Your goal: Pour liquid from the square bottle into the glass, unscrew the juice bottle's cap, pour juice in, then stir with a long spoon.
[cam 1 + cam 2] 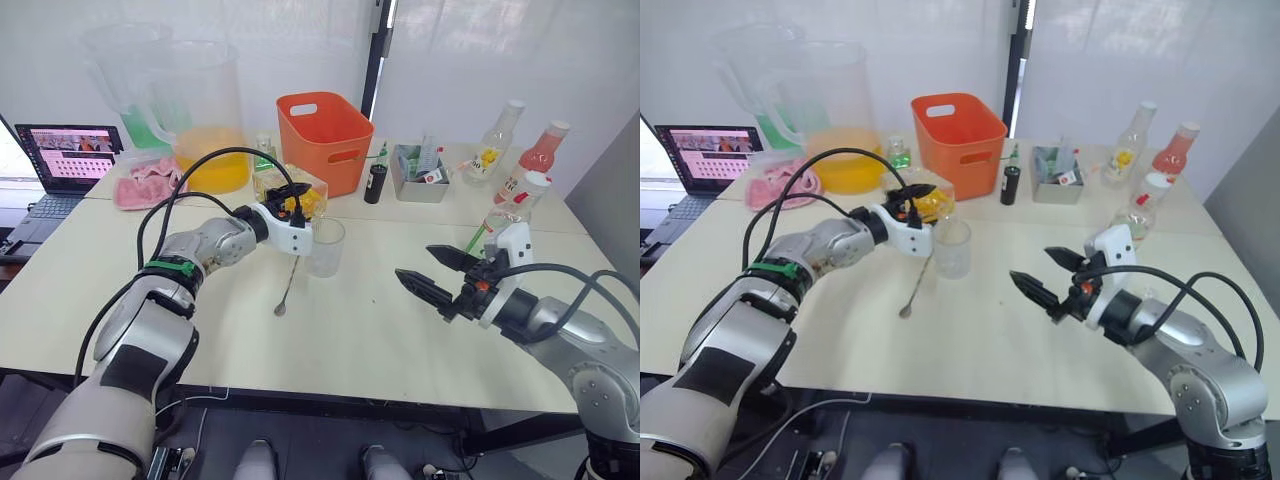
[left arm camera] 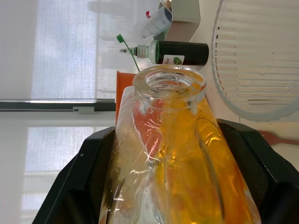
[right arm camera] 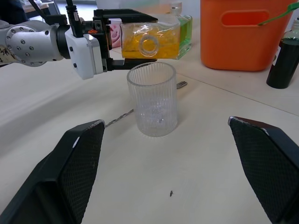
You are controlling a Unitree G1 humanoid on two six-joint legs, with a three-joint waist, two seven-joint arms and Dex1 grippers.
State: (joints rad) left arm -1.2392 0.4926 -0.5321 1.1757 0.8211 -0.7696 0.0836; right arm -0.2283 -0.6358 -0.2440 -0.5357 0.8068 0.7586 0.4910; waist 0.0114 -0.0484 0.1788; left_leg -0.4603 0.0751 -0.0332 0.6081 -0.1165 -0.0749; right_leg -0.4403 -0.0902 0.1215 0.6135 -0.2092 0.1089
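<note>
Holding the square bottle (image 3: 150,40) clamped between its fingers, the left gripper (image 1: 290,212) sits left of centre in the head view. Bottle tipped on its side, long axis near horizontal, open mouth above and just behind the glass (image 3: 153,99) rim; nothing seen flowing. Right gripper (image 1: 433,274), fingers spread and empty, stands well apart at lower right. Three drink bottles (image 1: 515,209) at right, one long spoon (image 1: 288,285) beside the glass.
</note>
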